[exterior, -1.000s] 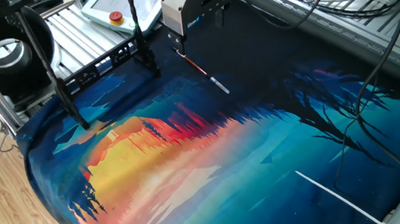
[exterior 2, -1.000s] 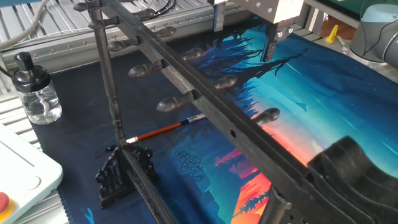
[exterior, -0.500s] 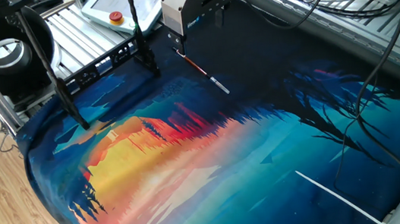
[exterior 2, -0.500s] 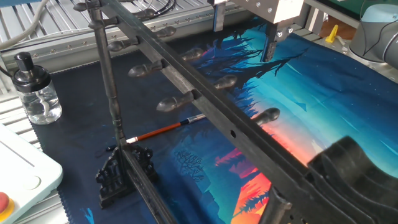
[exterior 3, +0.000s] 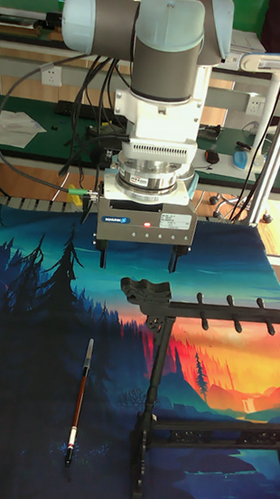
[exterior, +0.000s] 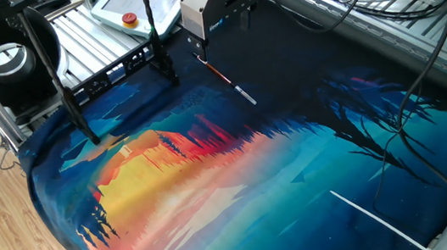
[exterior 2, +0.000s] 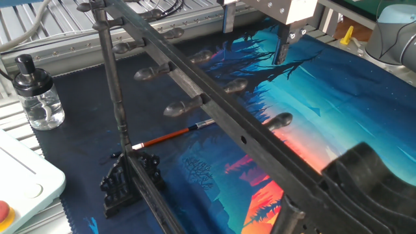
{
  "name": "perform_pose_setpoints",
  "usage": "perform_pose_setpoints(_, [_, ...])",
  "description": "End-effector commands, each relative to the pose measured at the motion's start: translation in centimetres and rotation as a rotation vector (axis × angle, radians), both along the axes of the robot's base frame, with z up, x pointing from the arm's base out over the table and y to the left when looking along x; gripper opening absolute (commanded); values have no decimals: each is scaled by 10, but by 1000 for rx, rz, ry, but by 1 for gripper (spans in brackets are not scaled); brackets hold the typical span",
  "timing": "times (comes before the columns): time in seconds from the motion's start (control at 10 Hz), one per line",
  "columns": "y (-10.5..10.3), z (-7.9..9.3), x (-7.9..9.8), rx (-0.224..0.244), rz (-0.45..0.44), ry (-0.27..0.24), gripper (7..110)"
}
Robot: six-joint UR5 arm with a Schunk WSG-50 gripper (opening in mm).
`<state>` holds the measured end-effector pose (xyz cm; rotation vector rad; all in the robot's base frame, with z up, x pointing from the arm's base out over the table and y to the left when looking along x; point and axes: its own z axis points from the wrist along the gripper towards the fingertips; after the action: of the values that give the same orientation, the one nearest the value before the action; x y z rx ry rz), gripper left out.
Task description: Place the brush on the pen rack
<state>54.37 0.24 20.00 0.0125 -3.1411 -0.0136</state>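
End effector (exterior 3: 137, 259) spread wide, nothing in it, hanging over mat (exterior 3: 37, 313). Brush (exterior 3: 81, 405) flat on mat, roughly 7 o'clock from it, well clear of pen rack (exterior 3: 227, 307). Tall view and other fixed view show both fingers (exterior 3: 102, 257). Other fixed view alone catches glass spray bottle (exterior 2: 37, 97), 9 o'clock from brush.

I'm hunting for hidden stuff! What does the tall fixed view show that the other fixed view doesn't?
Only the tall fixed view shows the small red light on the gripper body and the green benches behind. Only the other fixed view shows a glass bottle. Both show the brush lying on the colourful mat, off the pen rack, and the open gripper.
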Motion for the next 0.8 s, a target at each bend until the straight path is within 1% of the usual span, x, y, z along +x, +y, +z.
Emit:
perform_pose_setpoints(0.0, [25, 1, 15, 101, -362, -41, 109])
perform_pose_setpoints(0.1, [25, 1, 15, 101, -362, -41, 7])
perform_pose_setpoints(0.6, [26, 0, 15, 99, -362, -38, 7])
perform_pose_setpoints(0.7, [22, -2, 12, 81, -363, -32, 7])
